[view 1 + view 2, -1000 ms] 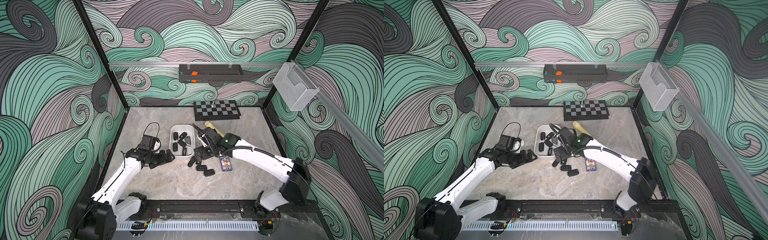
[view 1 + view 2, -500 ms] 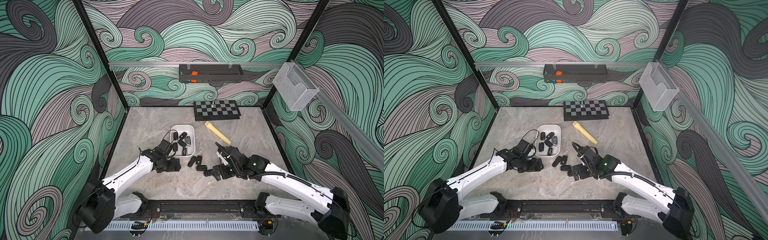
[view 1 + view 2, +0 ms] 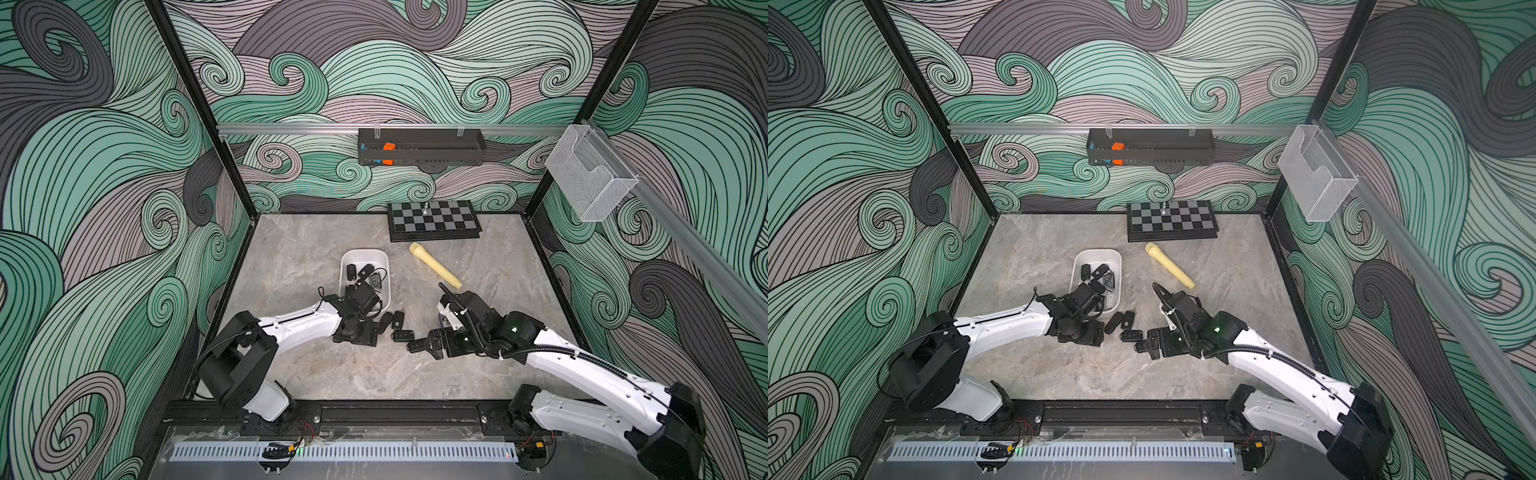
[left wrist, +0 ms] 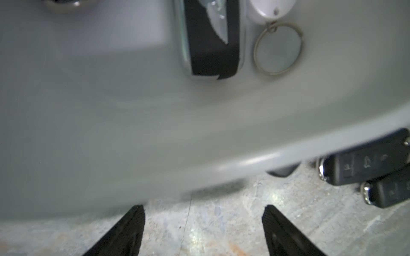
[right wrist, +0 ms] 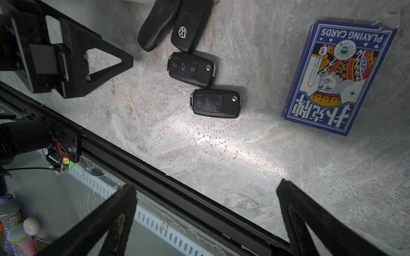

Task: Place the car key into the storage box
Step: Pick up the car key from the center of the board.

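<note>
A: Please begin at the near edge. How do the two arms stand?

B: Both rise from the rail at the near edge and reach forward and inward, low over the worktop (image 3: 374,382). The right arm bends at its elbow. The right hand (image 3: 430,347) is directed to the robot's left and tilted down. The left arm is also bent. The left hand (image 4: 204,223) is directed downward, just at the near end of the storage box (image 3: 364,251).

A: Does a hand hold something?

B: No. The left fingers (image 4: 131,228) are apart, with only bare worktop between them. The right fingers (image 5: 288,195) are spread wide, also with nothing between them.

A: Where are the car keys?

B: Four black ones lie on the worktop between the two hands. The nearest car key (image 5: 216,104) is just beside the tips of the right hand, with its buttons up. Its long axis goes across the worktop, left to right. The second car key (image 5: 192,69) lies just beside it, almost parallel, also with its buttons up. The third car key (image 5: 190,24) shows a round badge, and the fourth car key (image 5: 155,26) lies against it. Their long axes go roughly near to far, close to the near right corner of the box.

A: And the box?

B: Its long side runs near to far. The stored car keys (image 3: 365,272) lie inside in different directions. Farther to the right a cream flashlight (image 3: 434,266) lies slantwise, and a chessboard (image 3: 434,220) lies at the far wall.
</note>
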